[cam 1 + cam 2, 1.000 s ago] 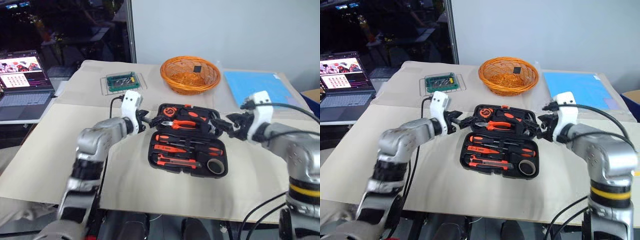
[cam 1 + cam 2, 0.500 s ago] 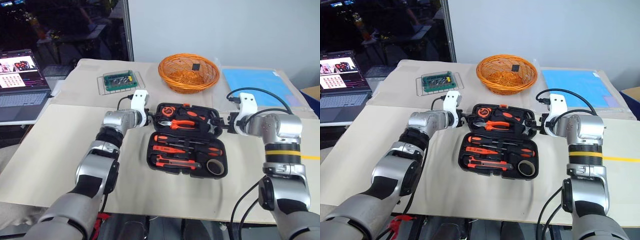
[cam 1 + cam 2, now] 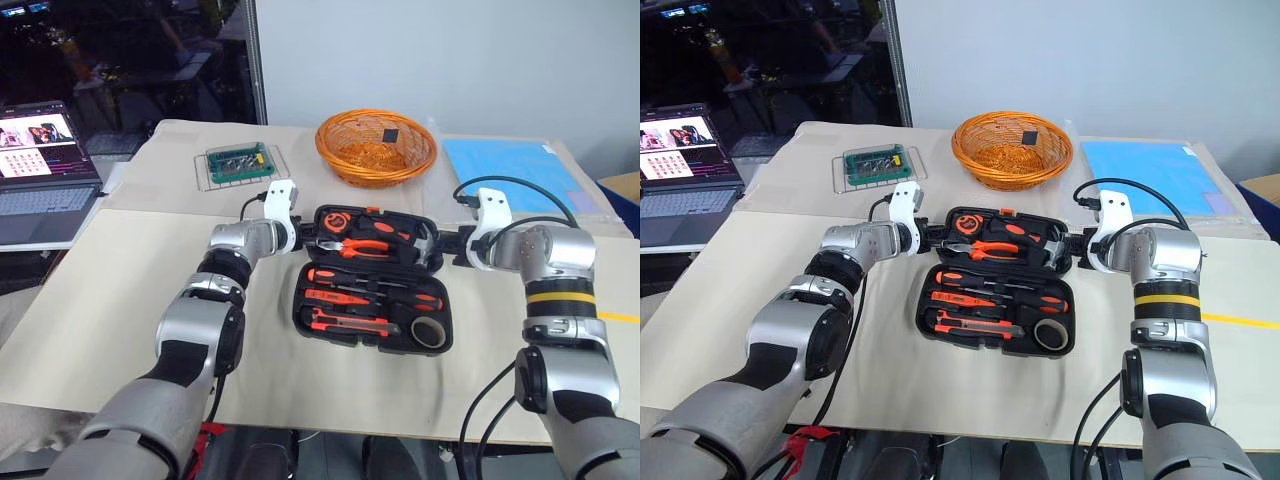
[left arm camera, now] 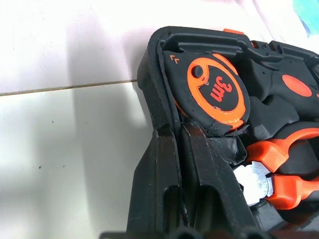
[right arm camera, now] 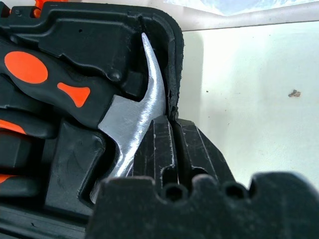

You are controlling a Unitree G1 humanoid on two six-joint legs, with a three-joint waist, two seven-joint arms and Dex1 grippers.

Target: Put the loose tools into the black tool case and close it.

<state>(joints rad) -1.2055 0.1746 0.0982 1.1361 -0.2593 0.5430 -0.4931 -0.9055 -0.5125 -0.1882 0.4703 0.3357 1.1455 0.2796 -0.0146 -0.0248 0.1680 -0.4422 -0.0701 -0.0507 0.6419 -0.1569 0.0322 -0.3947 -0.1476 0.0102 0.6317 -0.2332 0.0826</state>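
Black moulded case (image 3: 374, 279) lies open mid-table, tools seated; our left gripper (image 3: 303, 238) and right gripper (image 3: 447, 247) are clenched on the far half's side rims. We should lift both together, evenly, swinging that half over until the latch meets.

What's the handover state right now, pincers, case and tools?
Left pincer: shut on the left rim of the case, far half, beside the tape measure.
Right pincer: shut on the right rim of the same half, beside the hammer.
Case lies open on the table. Screwdrivers, knife and tape roll all sit in the near half.
Done: tools packed, both rims gripped.
Left: fold the far half over and latch it.
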